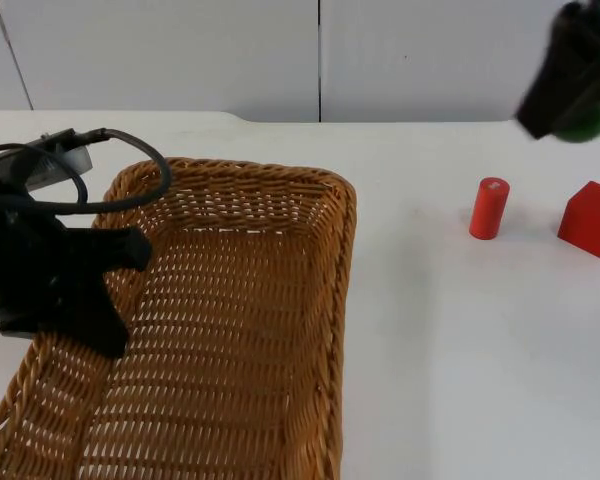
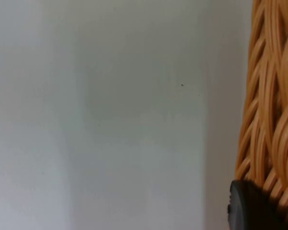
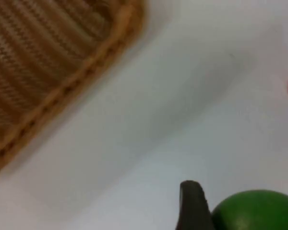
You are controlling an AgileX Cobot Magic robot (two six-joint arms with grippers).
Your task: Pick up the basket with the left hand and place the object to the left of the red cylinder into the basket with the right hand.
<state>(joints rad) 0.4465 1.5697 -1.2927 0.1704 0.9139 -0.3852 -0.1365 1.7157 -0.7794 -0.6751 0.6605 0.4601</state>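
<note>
**Basket gripped left, green object gripped right**

While the left gripper (image 1: 115,295) pinches the left side wall of the one wicker basket (image 1: 240,330), its fingertip (image 2: 252,206) pressed against the weave, the right gripper (image 1: 570,100) hangs up high, fingers closed around one round green object (image 3: 254,211). Below and just left of the right gripper: one red cylinder (image 1: 488,208), upright. Below the right gripper: one red cube (image 1: 592,218), near the cylinder, not touching. The basket lies well apart from the right gripper, to its left. White table (image 1: 460,350); grey partition wall (image 1: 280,55) behind.
</note>
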